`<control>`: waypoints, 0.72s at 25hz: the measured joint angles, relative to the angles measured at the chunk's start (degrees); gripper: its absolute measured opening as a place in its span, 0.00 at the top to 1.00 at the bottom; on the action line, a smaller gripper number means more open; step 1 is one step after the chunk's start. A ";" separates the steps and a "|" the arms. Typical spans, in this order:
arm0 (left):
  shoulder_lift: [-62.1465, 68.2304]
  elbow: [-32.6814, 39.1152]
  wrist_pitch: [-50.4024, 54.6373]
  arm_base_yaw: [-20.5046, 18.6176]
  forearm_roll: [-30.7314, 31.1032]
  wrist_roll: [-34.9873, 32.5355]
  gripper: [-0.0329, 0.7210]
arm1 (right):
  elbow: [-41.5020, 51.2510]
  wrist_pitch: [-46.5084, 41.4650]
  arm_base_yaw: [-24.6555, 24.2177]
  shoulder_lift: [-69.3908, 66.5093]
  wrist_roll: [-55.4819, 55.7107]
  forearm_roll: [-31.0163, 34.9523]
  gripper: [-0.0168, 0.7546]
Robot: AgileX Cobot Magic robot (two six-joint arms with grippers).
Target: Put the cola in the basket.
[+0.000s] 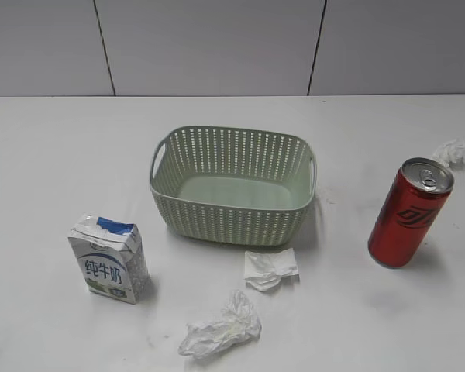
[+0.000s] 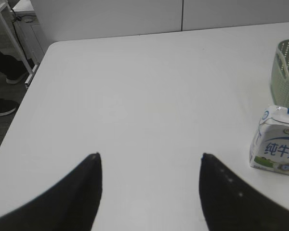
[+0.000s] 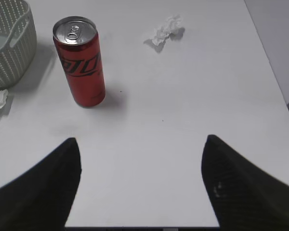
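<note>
Table [image 1: 54,155]: white, everything sits on it. No arm visible in the exterior view; grippers show only in the wrist views.

Basket [image 1: 232,213]: pale green, centre of table, open side up, nothing in it.

Cola [image 1: 409,213]: red can, upright, long axis vertical, silver top up. Sits to the right of the basket, well apart from it, clear table between. Nothing touching it.

Milk carton [image 1: 108,260]: front left, upright, near the left arm. Not our target.

Crumpled tissues: one just in front of the basket [image 1: 271,269], one further forward [image 1: 221,327], one behind the can at the right edge [image 1: 449,151]. None block a straight path from can to basket.

Right gripper [image 3: 140,144]: spread wide, holding nothing, hovering over bare table. In its wrist view the can [image 3: 81,62] is ahead and off to the left of the centreline, basket rim [image 3: 19,29] further left again. So this arm is the nearer one by far.

Left gripper [image 2: 150,159]: also wide and holding nothing, over bare table; sees only the carton [image 2: 275,144] and a basket edge [image 2: 285,72] at right, no can.

My read: task not started. The right arm should shift left and forward, fingers either side of the can body, side grasp at mid height. Tall slim can, so a glancing finger could tip it.
</note>
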State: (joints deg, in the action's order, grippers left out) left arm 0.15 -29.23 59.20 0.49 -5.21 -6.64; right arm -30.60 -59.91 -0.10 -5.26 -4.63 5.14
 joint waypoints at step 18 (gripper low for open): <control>0.00 0.00 0.00 0.00 0.00 0.00 0.31 | -12.57 0.17 0.00 -31.42 0.00 7.55 0.21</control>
State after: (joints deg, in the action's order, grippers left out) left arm 0.15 -29.23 59.20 0.49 -5.21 -6.64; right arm -43.18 -59.74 -0.10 -36.68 -4.63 12.69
